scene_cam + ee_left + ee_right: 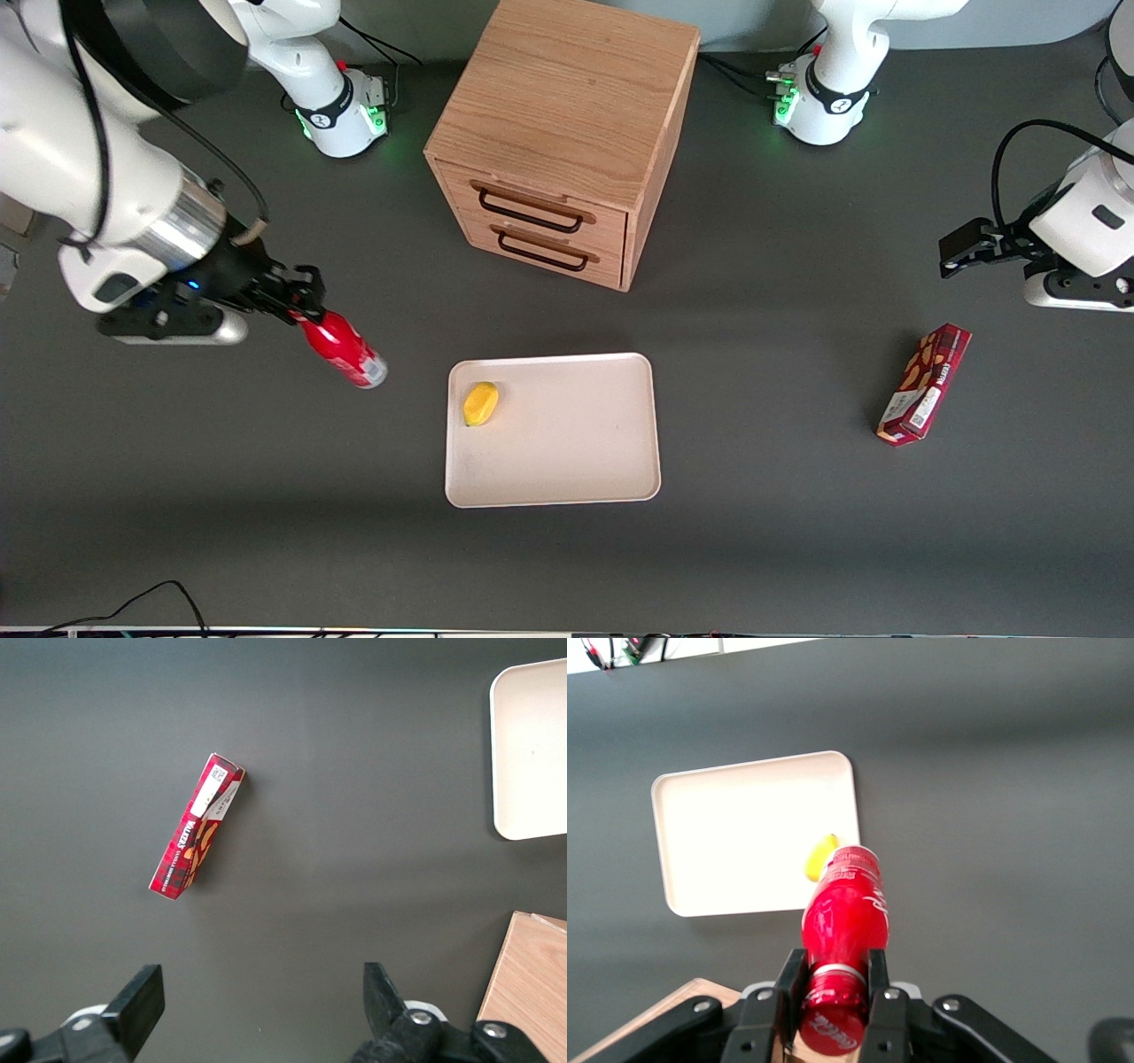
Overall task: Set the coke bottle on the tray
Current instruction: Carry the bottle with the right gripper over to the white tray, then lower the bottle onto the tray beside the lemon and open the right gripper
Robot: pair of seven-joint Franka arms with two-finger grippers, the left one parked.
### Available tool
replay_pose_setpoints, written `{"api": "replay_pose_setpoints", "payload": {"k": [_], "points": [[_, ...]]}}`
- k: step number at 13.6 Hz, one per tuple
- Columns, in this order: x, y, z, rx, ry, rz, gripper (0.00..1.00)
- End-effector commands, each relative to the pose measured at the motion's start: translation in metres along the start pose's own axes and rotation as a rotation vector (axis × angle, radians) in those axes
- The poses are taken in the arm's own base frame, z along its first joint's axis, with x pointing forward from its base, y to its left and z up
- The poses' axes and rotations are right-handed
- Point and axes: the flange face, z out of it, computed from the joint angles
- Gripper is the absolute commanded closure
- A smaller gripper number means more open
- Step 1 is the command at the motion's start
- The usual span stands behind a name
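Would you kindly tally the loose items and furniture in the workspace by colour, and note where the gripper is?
Red: 2, coke bottle held in the gripper above the table, snack box
Yellow: 1, fruit
Cream-white: 1, tray
Wood: 1, cabinet
Total: 5

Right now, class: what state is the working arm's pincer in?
Right pincer: shut on the coke bottle at its cap end, holding it toward the working arm's end of the table, not yet over the tray.

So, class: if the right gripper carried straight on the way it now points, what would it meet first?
The gripper, shut on the coke bottle, points down toward the tray. It would probably meet the table beside the tray first; depth is unclear.
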Motion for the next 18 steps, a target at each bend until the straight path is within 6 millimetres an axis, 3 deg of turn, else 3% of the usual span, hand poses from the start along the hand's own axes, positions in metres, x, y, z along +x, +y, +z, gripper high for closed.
{"api": "replay_pose_setpoints", "payload": {"k": [1,6,11,14,18], "points": [[0.041,-0.030,0.044,0.011,-0.007,0.058,1.00],[0.085,-0.034,0.146,0.062,0.041,0.086,1.00],[0.086,-0.052,0.232,0.029,0.025,0.088,1.00],[0.083,-0.046,0.271,0.010,-0.012,0.092,1.00],[0.084,-0.043,0.278,0.023,0.001,0.116,1.00]]}}
